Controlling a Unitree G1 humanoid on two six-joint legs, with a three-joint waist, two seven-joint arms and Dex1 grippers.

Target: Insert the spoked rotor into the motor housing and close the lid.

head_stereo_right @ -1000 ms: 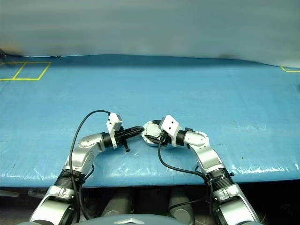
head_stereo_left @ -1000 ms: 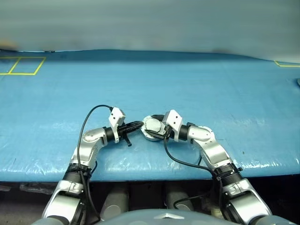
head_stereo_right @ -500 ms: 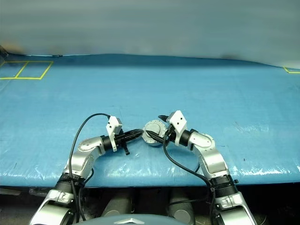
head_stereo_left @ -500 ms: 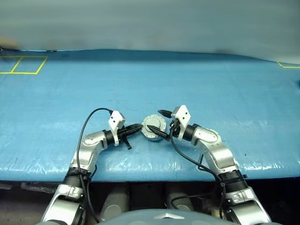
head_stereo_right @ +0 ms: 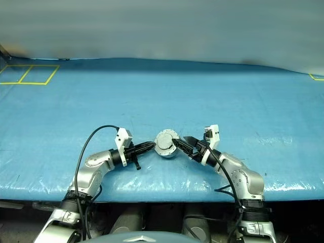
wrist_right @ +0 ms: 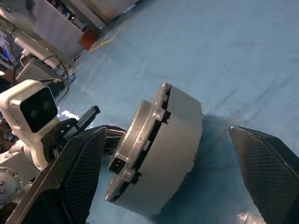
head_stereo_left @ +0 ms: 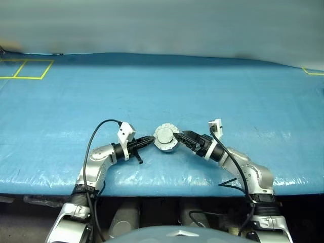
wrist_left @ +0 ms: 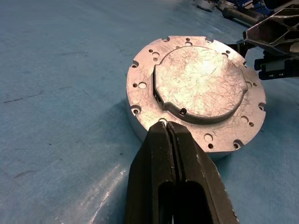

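Observation:
The motor housing [head_stereo_left: 166,138] is a grey puck lying flat on the blue table, close to its front edge. The lid [wrist_left: 201,81] lies shut on top of it, its flange ringed with small holes. The spoked rotor is hidden. My left gripper [head_stereo_left: 151,139] is shut with nothing in it, and its fingertips [wrist_left: 167,127] rest at the housing's rim on the left. On the other side my right gripper [head_stereo_left: 180,137] stands open, nearly level. Its wide-spread fingers [wrist_right: 77,179] flank the housing's side wall [wrist_right: 173,140] without gripping it.
The table [head_stereo_left: 162,91] is covered with blue sheeting and its front edge [head_stereo_left: 162,186] runs just below both arms. Yellow tape squares [head_stereo_left: 25,69] mark the far left corner, and a yellow tape line [head_stereo_left: 314,71] marks the far right.
My right gripper has opened wider, rolled over and drawn back to the right, off the top of the housing. The left gripper has stayed at the rim.

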